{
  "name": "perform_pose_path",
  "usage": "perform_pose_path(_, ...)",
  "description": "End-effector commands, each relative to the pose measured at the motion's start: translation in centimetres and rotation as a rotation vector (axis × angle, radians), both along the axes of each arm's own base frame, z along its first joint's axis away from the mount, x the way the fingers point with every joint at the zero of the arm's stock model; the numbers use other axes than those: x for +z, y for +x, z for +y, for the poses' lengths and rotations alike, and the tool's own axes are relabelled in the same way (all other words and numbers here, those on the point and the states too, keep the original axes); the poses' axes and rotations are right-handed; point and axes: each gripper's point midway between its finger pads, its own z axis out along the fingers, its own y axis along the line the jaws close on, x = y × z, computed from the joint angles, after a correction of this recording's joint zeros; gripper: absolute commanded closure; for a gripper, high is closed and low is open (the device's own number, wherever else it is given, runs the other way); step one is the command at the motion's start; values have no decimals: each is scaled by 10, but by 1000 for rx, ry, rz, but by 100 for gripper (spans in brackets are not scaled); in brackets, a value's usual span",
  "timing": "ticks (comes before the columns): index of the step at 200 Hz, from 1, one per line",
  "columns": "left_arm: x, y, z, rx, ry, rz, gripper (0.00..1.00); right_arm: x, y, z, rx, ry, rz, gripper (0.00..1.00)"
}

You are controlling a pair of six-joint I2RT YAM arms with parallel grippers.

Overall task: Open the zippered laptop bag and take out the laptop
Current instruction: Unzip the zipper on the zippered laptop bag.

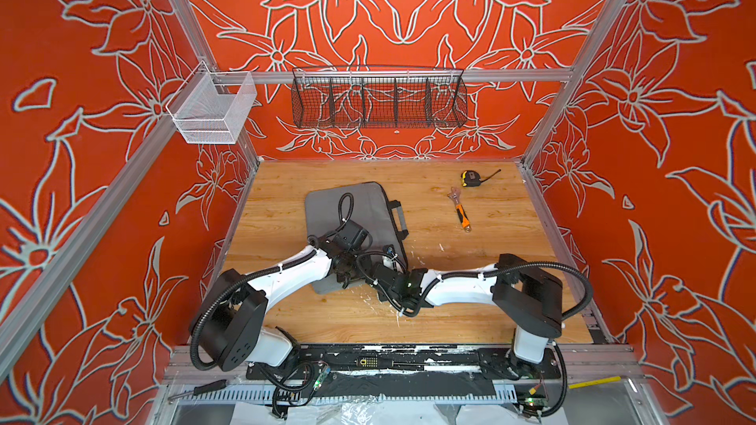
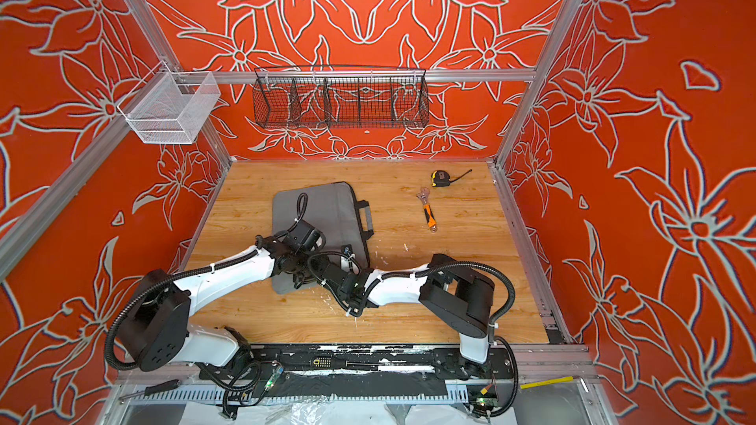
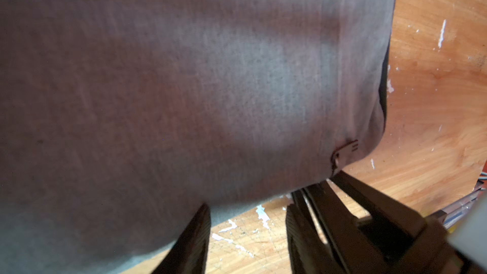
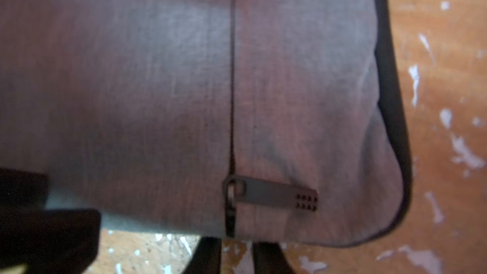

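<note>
Laptop bag (image 1: 376,214) flat on wooden table (image 1: 470,247)

Tape measure (image 1: 470,178) near far right corner of table (image 1: 286,320); orange-handled wrench (image 1: 460,210) just in front. Black wire basket (image 1: 378,102) and white mesh basket (image 1: 212,112) hang above the far edge.

The left arm (image 1: 286,275) and right arm (image 1: 462,288) look alike: glossy white shells between chunky matt-black joint housings (image 1: 527,296). Black ribbed hoses (image 1: 590,292) run along each, cinched with white zip ties (image 1: 280,266). There's a black camera box (image 1: 349,235) on the left wrist and a small green light (image 1: 408,283) on the right. The left gripper (image 3: 249,206) has dark, flat fingers (image 3: 192,238). Both bases share a scuffed black plate (image 1: 458,361).
</note>
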Motion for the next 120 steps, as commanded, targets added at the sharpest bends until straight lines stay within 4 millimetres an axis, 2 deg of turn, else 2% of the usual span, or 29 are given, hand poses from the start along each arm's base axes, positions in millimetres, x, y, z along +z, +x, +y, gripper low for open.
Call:
perform_pose_path(1, -1, -4, 11, 15, 35, 0, 52, -4, 4, -9, 13, -76, -23, 93)
perform_pose_path(10, -1, -6, 14, 18, 42, -2, 52, -1, 5, -12, 30, -97, -34, 100)
perform_pose_path(87, -18, -11, 38, 44, 114, 20, 52, 23, 1, -33, 116, -163, -90, 100)
perform_pose_path(120, -26, -9, 45, 60, 130, 35, 52, 24, 2, -41, 133, -184, -108, 100)
